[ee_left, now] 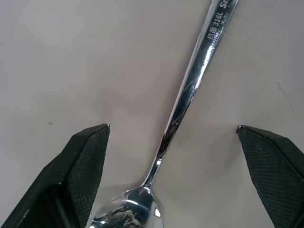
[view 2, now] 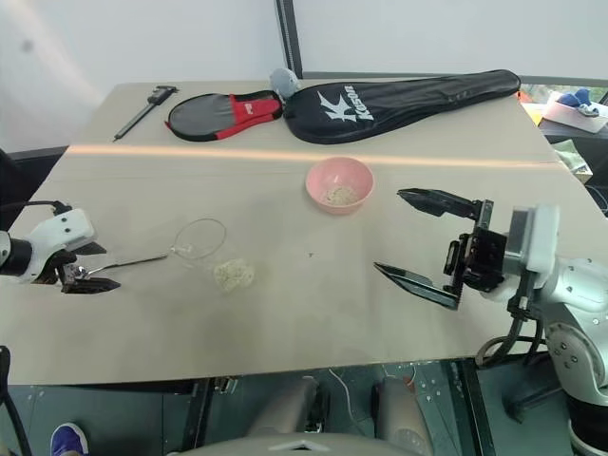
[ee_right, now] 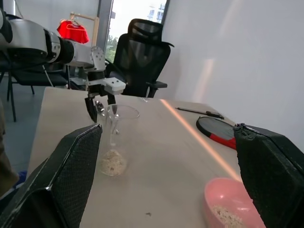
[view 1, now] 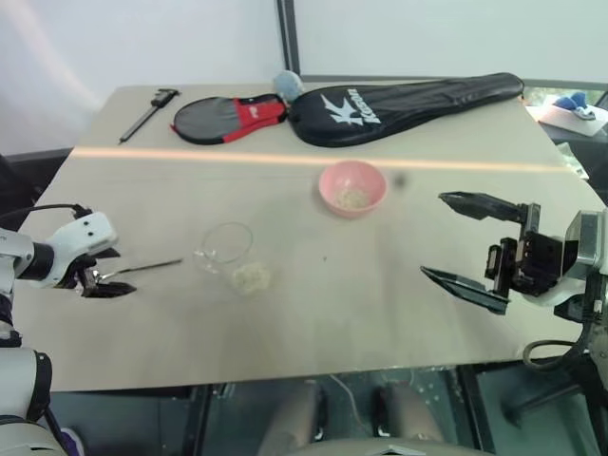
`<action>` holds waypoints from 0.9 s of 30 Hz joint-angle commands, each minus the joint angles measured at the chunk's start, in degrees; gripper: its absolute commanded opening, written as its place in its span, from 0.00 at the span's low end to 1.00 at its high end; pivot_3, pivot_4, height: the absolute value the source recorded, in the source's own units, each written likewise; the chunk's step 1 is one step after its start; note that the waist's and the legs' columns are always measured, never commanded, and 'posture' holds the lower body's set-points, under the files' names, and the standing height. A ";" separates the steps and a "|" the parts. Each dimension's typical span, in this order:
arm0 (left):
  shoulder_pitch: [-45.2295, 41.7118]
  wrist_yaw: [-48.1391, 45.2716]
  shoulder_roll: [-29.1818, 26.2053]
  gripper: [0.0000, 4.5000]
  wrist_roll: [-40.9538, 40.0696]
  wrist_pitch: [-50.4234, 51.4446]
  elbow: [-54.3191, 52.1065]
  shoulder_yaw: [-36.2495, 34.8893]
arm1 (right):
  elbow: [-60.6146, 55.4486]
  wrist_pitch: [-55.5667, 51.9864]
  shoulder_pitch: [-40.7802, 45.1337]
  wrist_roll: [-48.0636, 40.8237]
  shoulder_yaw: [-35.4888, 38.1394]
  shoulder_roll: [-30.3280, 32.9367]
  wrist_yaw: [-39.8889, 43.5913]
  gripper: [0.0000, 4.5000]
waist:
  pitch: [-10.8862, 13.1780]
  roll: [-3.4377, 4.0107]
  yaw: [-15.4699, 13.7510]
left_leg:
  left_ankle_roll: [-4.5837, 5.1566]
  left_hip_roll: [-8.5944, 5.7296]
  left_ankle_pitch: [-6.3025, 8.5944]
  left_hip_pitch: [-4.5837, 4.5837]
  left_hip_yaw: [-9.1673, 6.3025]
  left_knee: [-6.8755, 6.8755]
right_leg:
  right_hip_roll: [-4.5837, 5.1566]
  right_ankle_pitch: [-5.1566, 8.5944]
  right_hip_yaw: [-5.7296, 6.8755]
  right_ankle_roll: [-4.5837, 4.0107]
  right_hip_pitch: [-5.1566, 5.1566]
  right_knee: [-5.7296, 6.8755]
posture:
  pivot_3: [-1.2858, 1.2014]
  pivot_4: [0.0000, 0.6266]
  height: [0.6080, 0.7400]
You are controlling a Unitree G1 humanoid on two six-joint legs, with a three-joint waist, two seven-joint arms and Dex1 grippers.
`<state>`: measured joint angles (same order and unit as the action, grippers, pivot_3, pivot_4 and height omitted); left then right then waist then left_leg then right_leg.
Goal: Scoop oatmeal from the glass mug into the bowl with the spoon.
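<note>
While the slim silver metal spoon [view 1: 142, 268] lies flat on the pale beige worktop [view 1: 313, 313], the left pincer [view 1: 104, 283] is held spread wide around its bowl end, gripping nothing; in the left wrist view the spoon's bowl is seen between the two black fingers [ee_left: 85, 166], apart from both. The spoon's handle is pointed toward the small clear glass mug [view 1: 225, 245], at 3 o'clock of the left pincer. A loose clump of pale flaky oatmeal [view 1: 251, 277] is inside the mug, at its bottom. The small round pink bowl [view 1: 351, 187], holding some oatmeal, is placed at 2 o'clock of the mug. The right pincer [view 1: 465, 245] is held fully open and empty at 4 o'clock of the bowl.
</note>
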<state>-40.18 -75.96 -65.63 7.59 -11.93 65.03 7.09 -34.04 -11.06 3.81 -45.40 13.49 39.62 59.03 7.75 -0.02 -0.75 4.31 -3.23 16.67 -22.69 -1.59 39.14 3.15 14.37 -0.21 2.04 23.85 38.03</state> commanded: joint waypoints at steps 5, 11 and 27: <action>-0.26 5.14 1.68 0.99 2.86 -3.04 4.63 0.76 | -0.33 -0.81 1.74 -3.01 1.04 4.01 5.36 1.00 | -0.13 0.30 0.01 | 0.05 0.02 0.02 0.27 -0.02 0.00 | 0.00 0.00 0.03 0.00 -0.18 0.16 | 0.52 0.24 1.00; 0.14 5.08 1.45 0.53 3.36 -4.05 5.51 0.78 | 0.83 -1.52 4.15 -3.01 0.19 4.09 6.01 1.00 | -0.12 0.32 0.03 | 0.06 0.06 0.03 0.63 0.00 0.00 | -0.01 0.01 0.00 0.00 -0.42 0.29 | 0.52 0.24 1.00; 2.55 -6.50 3.47 0.01 -14.25 6.23 -2.21 -14.24 | 2.05 -2.43 7.09 -2.54 -2.30 1.99 5.31 1.00 | 0.10 -0.14 -0.10 | 0.05 0.05 0.02 0.00 -0.05 0.22 | 0.01 0.00 0.09 0.00 -0.07 0.14 | 0.52 0.24 1.00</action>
<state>-37.54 -81.29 -61.54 -2.93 -8.35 65.94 -4.11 -31.60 -13.55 10.00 -47.21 10.93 41.74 64.55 7.84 -0.15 -0.85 4.32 -3.18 16.68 -22.75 -1.68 39.38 3.17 14.37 -0.06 2.04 23.79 38.15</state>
